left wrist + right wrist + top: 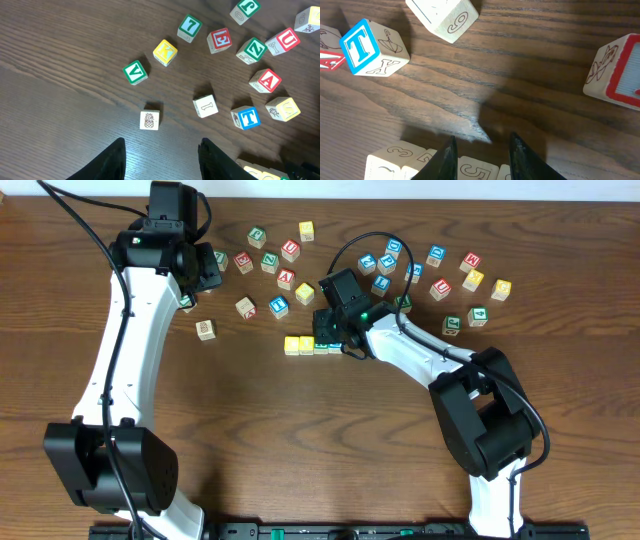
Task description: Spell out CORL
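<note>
Right pincer (482, 139) straddles one pale wooden cube (477, 171) in the row of four small wooden alphabet cubes (312, 346) at the middle of the dark wooden tabletop (300, 440); whether it pinches cannot be told. Left pincer (161, 145) is spread and empty. Recommended: seat the cube squarely, flush with its neighbours, then lift straight off.

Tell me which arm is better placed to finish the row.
Right: the right end effector straddles a block in the row, while the left end effector hangs open over loose blocks elsewhere.
</note>
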### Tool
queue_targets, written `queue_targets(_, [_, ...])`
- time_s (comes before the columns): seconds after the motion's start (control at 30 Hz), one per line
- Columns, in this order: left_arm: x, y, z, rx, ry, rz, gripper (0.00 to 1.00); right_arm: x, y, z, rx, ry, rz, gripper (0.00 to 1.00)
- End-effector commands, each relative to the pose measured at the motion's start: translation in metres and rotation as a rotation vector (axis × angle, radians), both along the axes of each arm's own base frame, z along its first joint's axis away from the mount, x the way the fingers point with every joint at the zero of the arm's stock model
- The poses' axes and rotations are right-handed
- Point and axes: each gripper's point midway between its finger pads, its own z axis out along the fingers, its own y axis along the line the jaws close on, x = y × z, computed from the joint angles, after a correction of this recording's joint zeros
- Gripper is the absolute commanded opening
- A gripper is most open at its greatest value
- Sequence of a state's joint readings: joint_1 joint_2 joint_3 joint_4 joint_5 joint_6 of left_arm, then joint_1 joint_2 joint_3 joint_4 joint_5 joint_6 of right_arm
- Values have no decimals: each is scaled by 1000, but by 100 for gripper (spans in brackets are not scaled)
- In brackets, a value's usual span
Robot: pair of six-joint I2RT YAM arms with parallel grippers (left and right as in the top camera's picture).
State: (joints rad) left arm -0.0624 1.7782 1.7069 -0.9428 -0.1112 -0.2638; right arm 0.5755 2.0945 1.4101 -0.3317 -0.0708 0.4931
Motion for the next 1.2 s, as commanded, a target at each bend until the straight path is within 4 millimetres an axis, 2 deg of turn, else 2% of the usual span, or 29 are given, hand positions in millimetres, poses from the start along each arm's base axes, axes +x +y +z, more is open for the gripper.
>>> queue_targets(0.0, [-1, 1, 15, 9, -32, -3, 46, 1, 1, -5, -10, 4, -9, 28])
queue_targets(1.17, [-3, 1, 14, 10, -26, -4, 47, -4, 1, -7, -12, 25, -12, 30])
